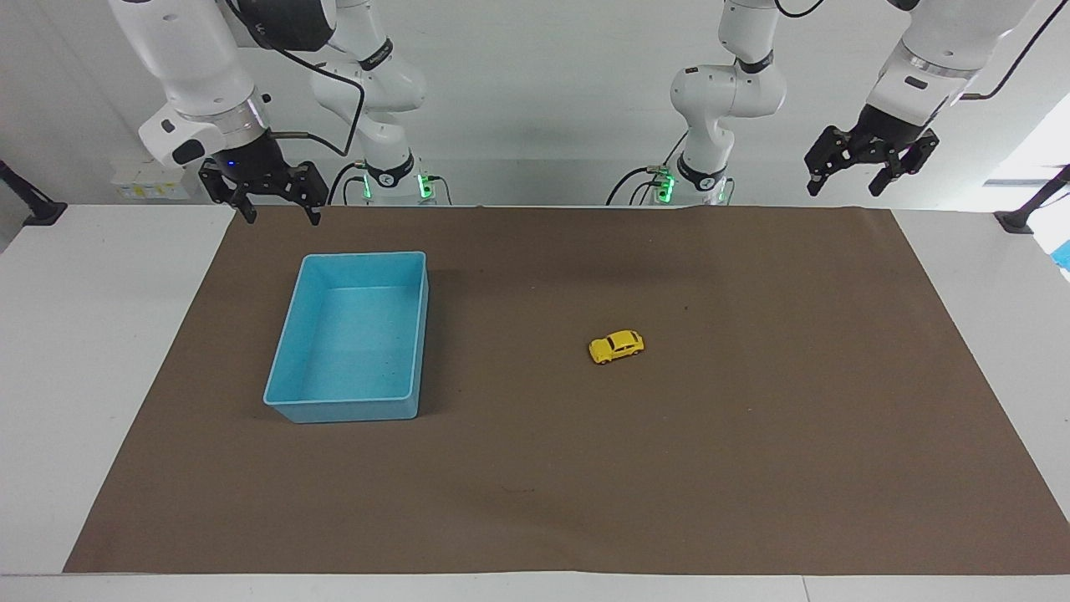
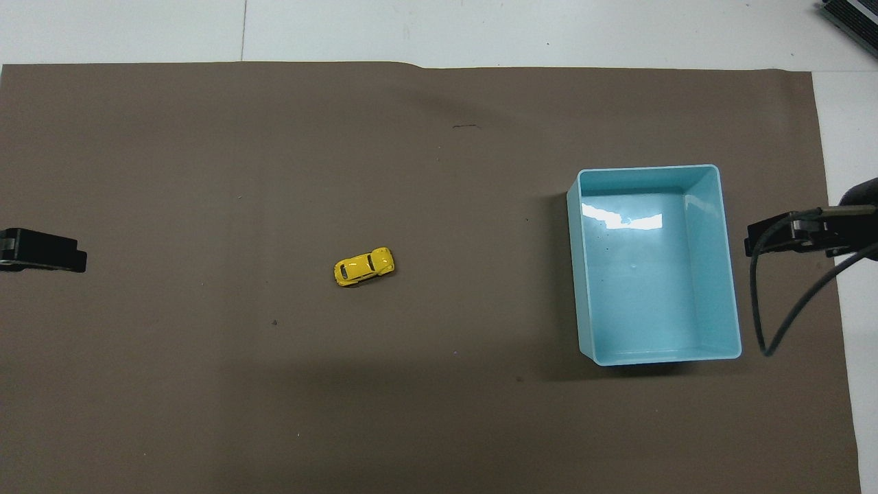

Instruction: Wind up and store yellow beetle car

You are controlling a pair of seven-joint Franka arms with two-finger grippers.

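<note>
The yellow beetle car [image 1: 616,346] [image 2: 364,266] stands on its wheels on the brown mat, near the middle and alone. My left gripper [image 1: 846,186] hangs high over the mat near the left arm's end, open and holding nothing. My right gripper [image 1: 283,215] is raised over the mat's edge by the robots, high up near the blue bin [image 1: 297,335] [image 2: 586,274], open and holding nothing. In the overhead view only the tips of the left gripper [image 2: 68,254] and the right gripper [image 2: 761,237] show at the sides.
The brown mat [image 1: 585,468] covers most of the white table [image 1: 84,351]. The open blue bin has nothing in it and lies toward the right arm's end. A black cable [image 2: 775,309] hangs from the right arm beside the bin.
</note>
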